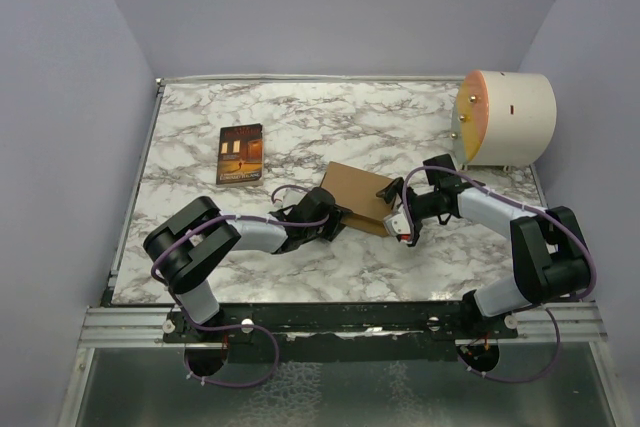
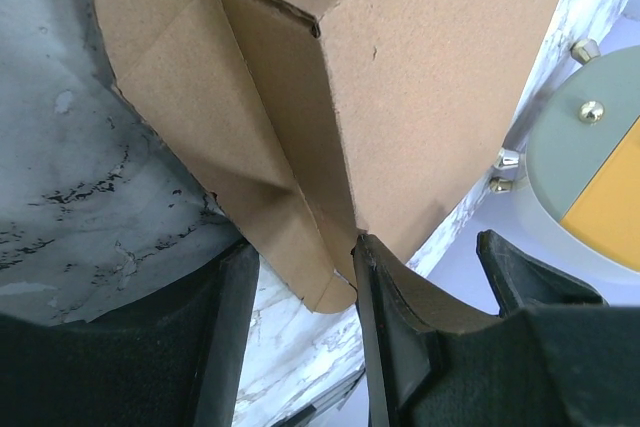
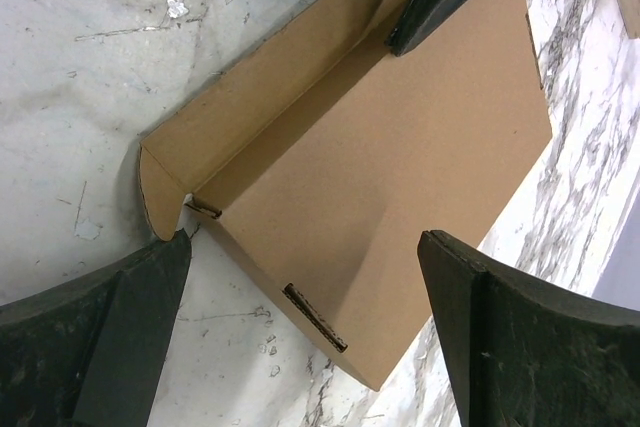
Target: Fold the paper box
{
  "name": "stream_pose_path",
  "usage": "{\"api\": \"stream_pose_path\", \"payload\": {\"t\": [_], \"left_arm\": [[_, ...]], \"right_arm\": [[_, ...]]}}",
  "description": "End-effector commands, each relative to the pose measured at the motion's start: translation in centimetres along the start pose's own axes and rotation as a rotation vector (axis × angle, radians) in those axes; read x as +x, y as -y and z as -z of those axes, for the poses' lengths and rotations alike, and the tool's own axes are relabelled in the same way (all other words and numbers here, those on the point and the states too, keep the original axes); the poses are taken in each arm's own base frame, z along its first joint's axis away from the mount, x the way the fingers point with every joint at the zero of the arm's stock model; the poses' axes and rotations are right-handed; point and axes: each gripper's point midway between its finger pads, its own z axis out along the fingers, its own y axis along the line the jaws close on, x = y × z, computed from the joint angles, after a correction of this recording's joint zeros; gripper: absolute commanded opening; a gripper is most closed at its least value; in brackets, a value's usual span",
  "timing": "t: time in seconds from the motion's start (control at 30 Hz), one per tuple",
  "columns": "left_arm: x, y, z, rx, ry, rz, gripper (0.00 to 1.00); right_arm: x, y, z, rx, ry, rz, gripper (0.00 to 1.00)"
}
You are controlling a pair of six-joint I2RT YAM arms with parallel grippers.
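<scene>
Surface: a white tabletop (image 1: 330,112) veined in grey like marble lies under both grippers, and a metal rail (image 1: 340,322) runs along its near edge by the arm bases.
Room: plain pale lavender walls (image 1: 60,67) close the table in on the left, the right and the far side.
Paper box: the brown paper box (image 1: 358,192) rests on the tabletop between the two grippers. One long flap still sticks out from its raised, closed body.
Left gripper: the left gripper (image 1: 335,217) has its jaws about half apart, straddling a folded corner flap of the box. Tabletop shows in the gap.
Right gripper: the right gripper (image 3: 303,239) is spread wide over the box's near corner and grasps nothing.
Beyond: a dark book (image 1: 240,154) lies past the left gripper, and a cream cylinder (image 1: 510,117) lies past the right.
</scene>
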Motion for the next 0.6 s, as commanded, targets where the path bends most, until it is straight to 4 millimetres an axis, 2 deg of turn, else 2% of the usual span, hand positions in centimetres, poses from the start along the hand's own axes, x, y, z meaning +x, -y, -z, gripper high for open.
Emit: {"api": "stream_pose_path", "payload": {"t": [0.0, 0.27, 0.57], "left_arm": [[-2.5, -6.3, -0.7, -0.215, 0.088, -0.060, 0.45], [-2.5, -6.4, -0.7, -0.216, 0.085, -0.060, 0.45], [-2.7, -6.7, -0.6, -0.219, 0.085, -0.055, 0.44]], "right_arm": [[-1.3, 0.1, -0.4, 0.019, 0.060, -0.010, 0.98], [-1.7, 0.4, -0.6, 0.017, 0.077, -0.056, 0.98], [-0.1, 0.5, 0.6, 0.003, -0.036, -0.102, 0.98]]}}
